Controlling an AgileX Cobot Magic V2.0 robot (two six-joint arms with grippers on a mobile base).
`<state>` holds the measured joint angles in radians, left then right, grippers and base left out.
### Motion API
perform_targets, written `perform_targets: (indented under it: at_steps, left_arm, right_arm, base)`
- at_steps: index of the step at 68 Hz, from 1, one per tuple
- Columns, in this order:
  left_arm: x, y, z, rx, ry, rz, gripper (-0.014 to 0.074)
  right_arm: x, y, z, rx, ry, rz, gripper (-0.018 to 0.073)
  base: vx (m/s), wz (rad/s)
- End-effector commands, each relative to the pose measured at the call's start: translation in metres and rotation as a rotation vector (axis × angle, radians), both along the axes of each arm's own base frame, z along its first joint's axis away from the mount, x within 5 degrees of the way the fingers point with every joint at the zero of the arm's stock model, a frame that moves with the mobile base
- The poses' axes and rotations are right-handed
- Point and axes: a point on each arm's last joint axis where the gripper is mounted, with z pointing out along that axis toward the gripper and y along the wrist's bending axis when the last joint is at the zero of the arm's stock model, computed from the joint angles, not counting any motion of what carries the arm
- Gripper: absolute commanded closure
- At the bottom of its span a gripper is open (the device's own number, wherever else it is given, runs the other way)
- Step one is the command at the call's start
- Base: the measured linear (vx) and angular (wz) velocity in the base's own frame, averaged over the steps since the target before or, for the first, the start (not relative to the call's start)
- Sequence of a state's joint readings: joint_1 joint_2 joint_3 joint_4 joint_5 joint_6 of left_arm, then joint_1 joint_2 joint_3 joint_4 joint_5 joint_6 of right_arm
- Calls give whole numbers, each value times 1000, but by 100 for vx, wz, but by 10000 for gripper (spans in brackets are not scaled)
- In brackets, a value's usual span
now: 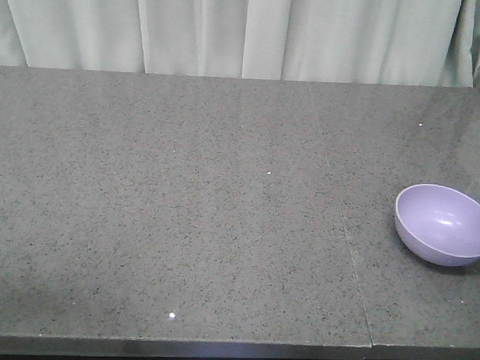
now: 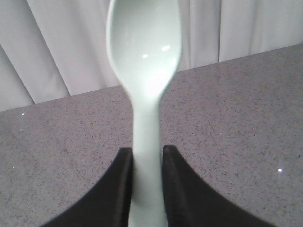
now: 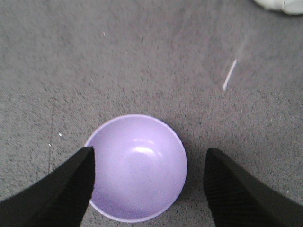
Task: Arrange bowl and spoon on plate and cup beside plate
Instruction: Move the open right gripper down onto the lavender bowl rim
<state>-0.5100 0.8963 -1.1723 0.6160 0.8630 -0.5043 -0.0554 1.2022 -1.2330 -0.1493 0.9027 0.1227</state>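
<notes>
The left pincer [image 2: 147, 163] is clamped on the handle of the mint spoon [image 2: 144, 52], its scoop at top centre; so thin a grip may let it swivel. The right pincer [image 3: 150, 161] hangs spread above the lavender bowl [image 3: 137, 170], bottom centre; closing could skid that smooth bowl across the table [image 3: 142, 56].

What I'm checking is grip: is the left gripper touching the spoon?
Touching. In the left wrist view the left gripper has its fingers pressed against both sides of the spoon handle, no gap.
</notes>
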Motion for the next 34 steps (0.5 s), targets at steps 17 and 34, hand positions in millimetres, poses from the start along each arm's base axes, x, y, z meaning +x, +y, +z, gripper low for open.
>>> perform_targets:
  at_steps: [17, 34]
  left_arm:
    - [-2, 1, 14, -9, -88, -16, 603]
    - [-2, 1, 14, -9, -88, -16, 603]
  right_arm:
    - [34, -42, -32, 101, 123, -108, 86]
    - [47, -61, -57, 208, 193, -74, 86]
  base:
    - [0, 0]
    - [0, 0]
